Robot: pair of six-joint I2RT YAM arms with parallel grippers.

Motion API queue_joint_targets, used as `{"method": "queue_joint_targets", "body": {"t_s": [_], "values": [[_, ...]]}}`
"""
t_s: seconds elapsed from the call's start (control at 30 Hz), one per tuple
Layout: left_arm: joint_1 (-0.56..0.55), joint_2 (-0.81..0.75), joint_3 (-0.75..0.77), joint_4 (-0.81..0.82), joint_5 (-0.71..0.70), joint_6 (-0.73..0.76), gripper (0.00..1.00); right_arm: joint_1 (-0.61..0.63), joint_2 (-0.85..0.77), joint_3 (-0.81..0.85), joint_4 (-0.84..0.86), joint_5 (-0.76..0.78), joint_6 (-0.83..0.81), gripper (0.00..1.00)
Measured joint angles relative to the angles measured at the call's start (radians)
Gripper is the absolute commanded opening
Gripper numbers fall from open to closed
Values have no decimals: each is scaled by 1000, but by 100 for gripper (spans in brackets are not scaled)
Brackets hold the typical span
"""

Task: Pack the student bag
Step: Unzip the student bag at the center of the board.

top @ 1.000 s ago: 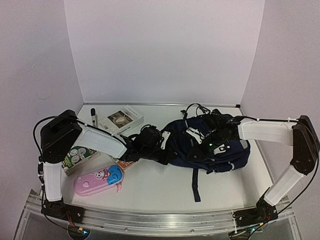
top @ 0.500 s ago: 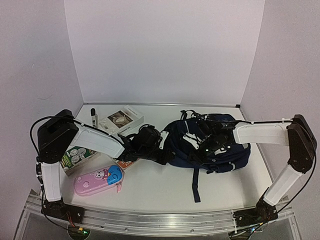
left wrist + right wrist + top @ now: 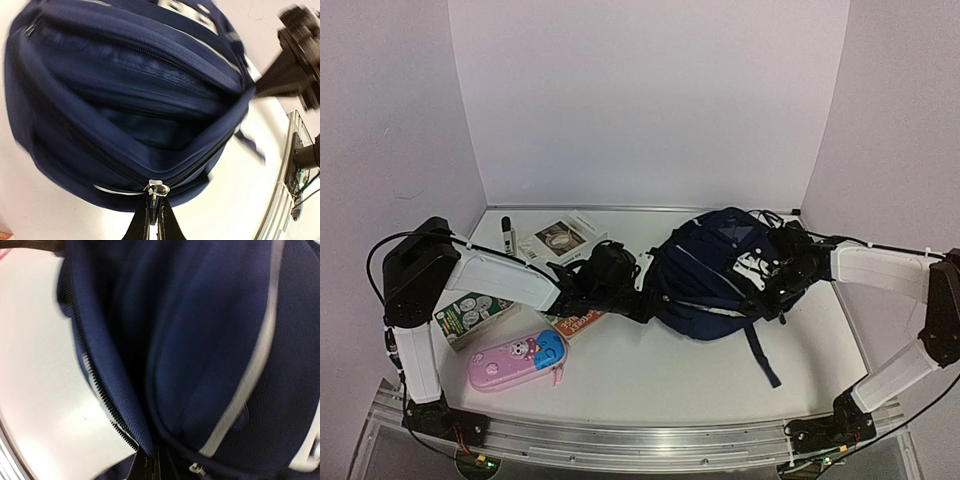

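The student bag (image 3: 710, 270) is a navy backpack with grey-white stripes, lying on its side mid-table. My left gripper (image 3: 638, 292) is at its left end. In the left wrist view it (image 3: 155, 210) is shut on the metal zipper pull (image 3: 157, 189), and the main compartment (image 3: 150, 125) gapes open above it. My right gripper (image 3: 763, 280) is on the bag's right side. The right wrist view shows it (image 3: 152, 462) shut on the fabric edge beside the zipper teeth (image 3: 105, 405). A dark strap (image 3: 762, 358) trails toward the front.
A pink-and-blue pencil case (image 3: 518, 357) lies front left. A green packet (image 3: 470, 312) and an orange book (image 3: 582, 322) lie under the left arm. A white box (image 3: 560, 240) and a marker (image 3: 507, 235) sit at the back left. Walls enclose the table.
The right gripper closed on the bag's edge and drew back to the right, lifting and turning the bag. The strap swung right. The left arm shifted slightly leftward, still holding the zipper pull.
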Motion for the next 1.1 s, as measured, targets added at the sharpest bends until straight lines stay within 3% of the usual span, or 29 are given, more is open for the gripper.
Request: {"method": "queue_joint_targets", "body": {"t_s": [0.1, 0.2, 0.5, 0.77, 0.83, 0.9, 0.97, 1.07, 1.1], "values": [[5, 0, 0, -3, 33, 3, 0, -62, 6, 23, -40, 11, -42, 50], [12, 7, 3, -26, 59, 3, 0, -89, 6, 69, -103, 2, -41, 61], [17, 59, 47, -33, 141, 1, 0, 47, -24, 150, -112, -104, 52, 65], [14, 62, 48, -27, 177, -3, 0, 198, 111, 182, -14, -95, 80, 64], [14, 62, 48, -27, 181, -3, 0, 205, 154, 195, 5, -82, 80, 62], [14, 62, 48, -26, 184, -4, 0, 207, 187, 207, 21, -67, 79, 54], [14, 62, 48, -27, 185, -6, 0, 208, 212, 213, 42, -50, 77, 38], [14, 62, 48, -26, 183, -7, 0, 211, 224, 213, 55, -17, 79, 5], [13, 62, 48, -27, 180, -7, 0, 212, 224, 213, 58, -3, 71, 1]]}}
